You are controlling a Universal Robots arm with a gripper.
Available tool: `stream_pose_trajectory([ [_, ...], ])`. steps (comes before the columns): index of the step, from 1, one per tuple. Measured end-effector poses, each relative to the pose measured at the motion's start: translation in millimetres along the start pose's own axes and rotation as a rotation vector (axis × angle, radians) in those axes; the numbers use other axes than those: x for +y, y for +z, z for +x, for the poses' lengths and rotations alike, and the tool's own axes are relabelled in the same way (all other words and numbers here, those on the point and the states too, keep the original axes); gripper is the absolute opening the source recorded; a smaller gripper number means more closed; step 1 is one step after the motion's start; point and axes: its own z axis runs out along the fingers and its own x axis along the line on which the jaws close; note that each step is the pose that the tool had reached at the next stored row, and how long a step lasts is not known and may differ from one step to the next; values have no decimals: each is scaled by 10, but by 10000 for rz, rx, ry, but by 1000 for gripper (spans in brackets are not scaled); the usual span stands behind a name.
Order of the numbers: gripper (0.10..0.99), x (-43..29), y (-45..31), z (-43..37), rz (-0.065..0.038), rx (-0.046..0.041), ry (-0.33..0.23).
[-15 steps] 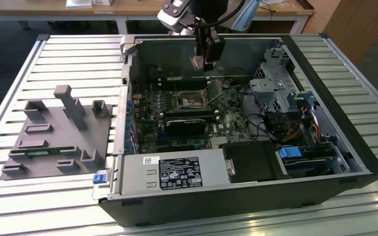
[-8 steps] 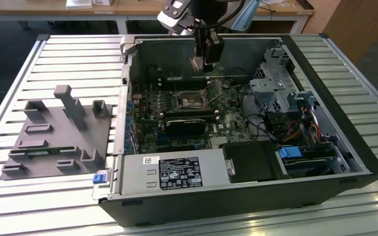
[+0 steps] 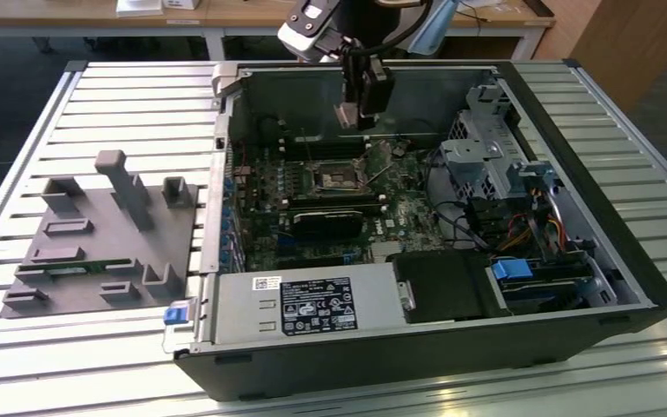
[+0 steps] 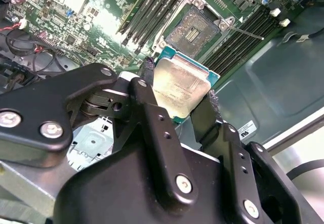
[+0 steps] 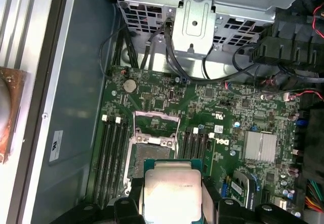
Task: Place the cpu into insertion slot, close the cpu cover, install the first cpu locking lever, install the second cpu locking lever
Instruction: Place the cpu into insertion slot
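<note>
We see the tool, a pair of black metal fingers, clamped on the cpu. The cpu is a small flat square chip with a pale silver-beige metal face, dull smudges across it and a thin green rim. The fingers press on two opposite edges of the chip and hold it in the air above the insertion slot, apart from it.

The slot is a small square socket with a dark frame and a brownish-gold centre, and that centre lies bare. It sits in the green circuit board inside the open black computer case, which stands on the slatted metal bench. A thin silvery lever rod sticks out just beside the slot. Long narrow black memory slots run along both sides of it.
</note>
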Motion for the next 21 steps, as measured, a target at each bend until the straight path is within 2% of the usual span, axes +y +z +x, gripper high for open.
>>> stream_pose_trajectory([
  [13,541,-5,62,-1,91,12,2],
  [21,541,-11,137,-3,188,24,5],
])
